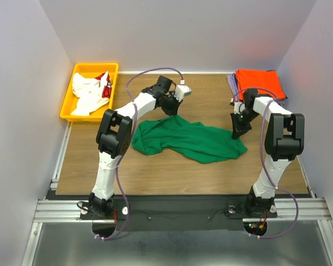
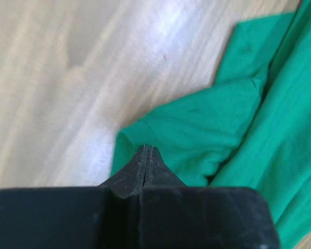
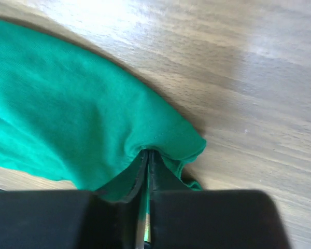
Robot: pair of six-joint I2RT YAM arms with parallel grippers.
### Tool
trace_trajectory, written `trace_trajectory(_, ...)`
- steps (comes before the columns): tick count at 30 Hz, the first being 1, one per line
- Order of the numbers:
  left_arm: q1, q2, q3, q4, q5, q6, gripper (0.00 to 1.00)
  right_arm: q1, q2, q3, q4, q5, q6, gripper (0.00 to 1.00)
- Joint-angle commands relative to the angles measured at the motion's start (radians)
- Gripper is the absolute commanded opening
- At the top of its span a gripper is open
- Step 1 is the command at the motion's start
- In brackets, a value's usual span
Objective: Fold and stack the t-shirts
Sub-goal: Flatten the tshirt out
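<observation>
From above: the green t-shirt (image 1: pixel 191 139) lies rumpled mid-table, limp and light, so take it by the hems. Left wrist: your left gripper (image 2: pixel 146 154) is pressed together at its 12 o'clock edge; any nip is unclear. Right wrist: your right gripper (image 3: pixel 146 158) clamps its 3 o'clock corner.

Top external: fixed high behind the arm bases, it looked down and forward from afar, with the whole pale wooden tabletop (image 1: pixel 155 177) in frame.
Left wrist: sat just behind the black two-finger left gripper (image 2: pixel 146 151) at lower centre of frame, and looked down, very near.
Right wrist: sat likewise behind the black two-finger right gripper (image 3: pixel 147 154).
Shared by all three: the crumpled bright green cloth t-shirt (image 1: pixel 188 138), which lay at centre overhead, at frame right in the left wrist view and at frame left in the right wrist view.
</observation>
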State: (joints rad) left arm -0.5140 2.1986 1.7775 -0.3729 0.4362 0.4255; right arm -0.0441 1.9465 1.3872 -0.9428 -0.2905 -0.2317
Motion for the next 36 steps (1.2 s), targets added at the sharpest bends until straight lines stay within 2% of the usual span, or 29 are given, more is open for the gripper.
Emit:
trace_trajectory(1, 0.04, -0.02, 0.106, 0.005, 0.033, -0.03, 0.0, -0.01, -0.018, 0.07, 0.013, -0.022, 0.008, 0.01)
trace_trajectory(4, 0.062, -0.019, 0.163, -0.036, 0.096, -0.019, 0.01, -0.014, -0.037, 0.087, 0.012, -0.019, 0.011, 0.01)
trace_trajectory(5, 0.058, -0.011, 0.199, -0.064, 0.108, 0.028, 0.09, -0.016, -0.043, 0.082, 0.01, -0.018, 0.011, 0.01)
trace_trajectory(6, 0.054, -0.007, 0.21, -0.087, 0.122, 0.048, 0.25, -0.014, -0.046, 0.076, 0.01, -0.018, 0.009, 0.0)
trace_trajectory(10, 0.031, -0.002, 0.182, -0.092, 0.138, 0.068, 0.45, -0.016, -0.064, 0.036, 0.009, -0.012, 0.002, 0.01)
trace_trajectory(17, -0.009, 0.05, 0.163, -0.054, 0.125, 0.079, 0.5, -0.03, -0.084, 0.009, 0.009, 0.001, -0.008, 0.01)
trace_trajectory(18, -0.012, 0.056, 0.161, -0.054, 0.122, 0.084, 0.55, -0.033, -0.084, 0.012, 0.009, 0.002, -0.008, 0.01)
trace_trajectory(27, -0.037, 0.099, 0.129, -0.054, 0.038, 0.137, 0.55, -0.043, -0.087, 0.029, 0.007, 0.005, -0.008, 0.01)
trace_trajectory(29, -0.038, 0.101, 0.114, -0.082, 0.021, 0.162, 0.52, -0.045, -0.086, 0.033, 0.007, 0.01, -0.011, 0.01)
trace_trajectory(33, -0.026, 0.093, 0.096, -0.138, -0.007, 0.206, 0.41, -0.049, -0.086, 0.05, 0.006, 0.02, -0.015, 0.01)
trace_trajectory(34, -0.012, 0.087, 0.091, -0.15, 0.002, 0.211, 0.32, -0.051, -0.083, 0.056, 0.004, 0.019, -0.017, 0.01)
trace_trajectory(36, 0.003, 0.084, 0.092, -0.164, 0.018, 0.217, 0.21, -0.051, -0.083, 0.064, 0.004, 0.014, -0.018, 0.01)
